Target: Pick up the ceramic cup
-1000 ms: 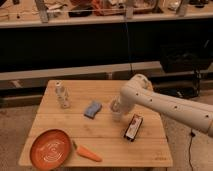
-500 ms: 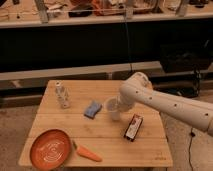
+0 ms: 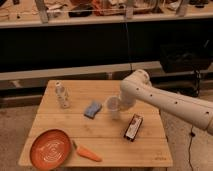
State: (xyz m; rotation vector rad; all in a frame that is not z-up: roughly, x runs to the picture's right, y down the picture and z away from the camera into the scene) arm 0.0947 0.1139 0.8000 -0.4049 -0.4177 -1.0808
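The ceramic cup (image 3: 113, 106) is a small whitish, handleless cup standing upright near the middle of the wooden table (image 3: 100, 145), just right of the blue sponge (image 3: 92, 109). My gripper (image 3: 119, 107) hangs from the white arm (image 3: 160, 97), which reaches in from the right. The gripper is right at the cup's right side and seems to touch it. The wrist hides part of the cup's right edge.
A small clear bottle with a white cap (image 3: 61, 95) stands at the table's back left. An orange plate (image 3: 50, 148) and a carrot (image 3: 86, 153) lie at the front left. A dark flat packet (image 3: 133, 127) lies right of centre. Shelves stand behind the table.
The arm's end has shifted slightly, so more of the cup now shows to the left of the wrist. The other objects have not moved.
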